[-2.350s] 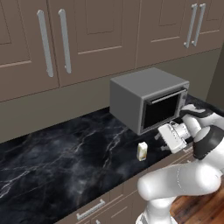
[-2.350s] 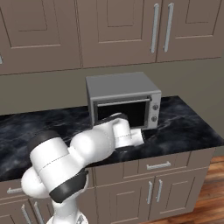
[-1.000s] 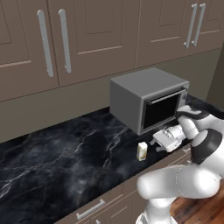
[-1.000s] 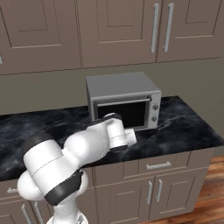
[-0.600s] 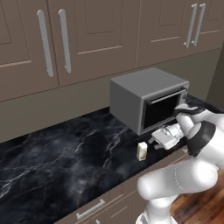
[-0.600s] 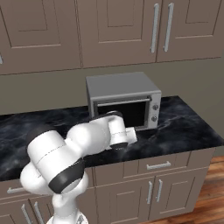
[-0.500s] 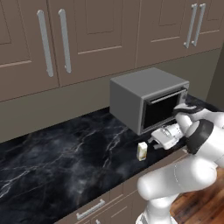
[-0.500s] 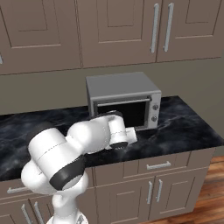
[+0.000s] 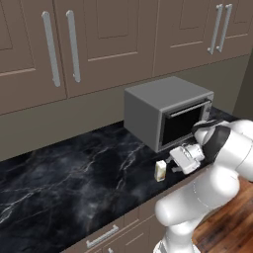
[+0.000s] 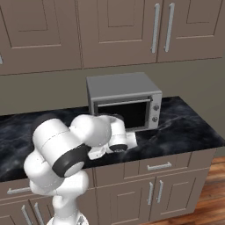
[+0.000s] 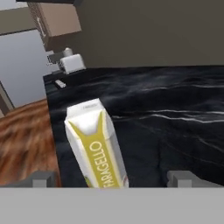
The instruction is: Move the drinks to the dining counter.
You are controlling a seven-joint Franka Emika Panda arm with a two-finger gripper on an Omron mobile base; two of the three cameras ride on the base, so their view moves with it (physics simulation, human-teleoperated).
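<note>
Wall cabinets (image 9: 113, 44): brown doors with long metal handles, across the top of both base views.
Worktop (image 9: 74, 183): black white-veined marble, running from lower left to centre right of the left base view; drawer fronts below its edge.
Robot arm (image 10: 66, 149): white with dark joints, lower left of the right base view, bent low over the worktop's front edge.
Toaster oven (image 9: 165, 116): grey box with dark glass door, right of centre in the left base view, standing on the worktop against the wall.
Pincer (image 9: 179, 159): low over the worktop, just in front of the oven, pointing toward the carton; jaws spread wide, holding nothing. In the hand view its two grey tips sit at the lower left and lower right, with the carton between them and apart from both.
Carton (image 9: 160, 171): cream-white with a yellow stripe and lettering "FARAGELLO" (image 11: 97, 146), upright on the worktop near its front edge, just left of the pincer in the left base view.
</note>
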